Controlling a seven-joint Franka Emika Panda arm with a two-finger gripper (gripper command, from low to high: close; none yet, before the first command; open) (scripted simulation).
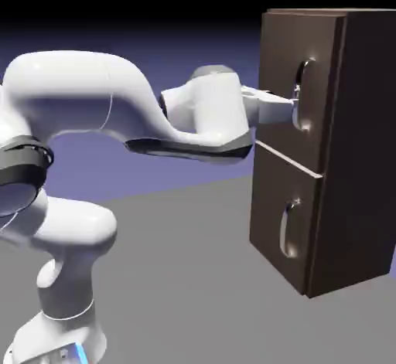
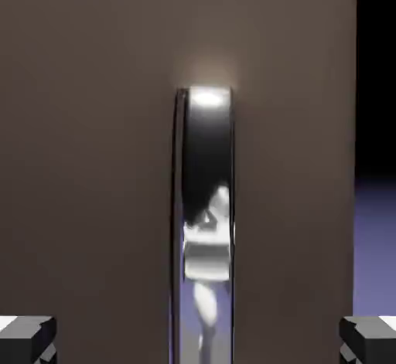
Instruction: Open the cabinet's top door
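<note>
- The white arm's two-finger gripper (image 2: 198, 339) has its small grey fingertips (image 2: 27, 338) spread wide apart, at 8 and 4 o'clock in the hand view, clamping nothing.
- Dead ahead, between them, stands the silvery arched handle (image 2: 205, 231), its long axis running 12 to 6 o'clock; whether it is touched cannot be told.
- Behind it lies the flat dark brown door (image 1: 285, 84), the upper panel of the tall dark brown wooden cabinet (image 1: 360, 146), apparently still shut.
</note>
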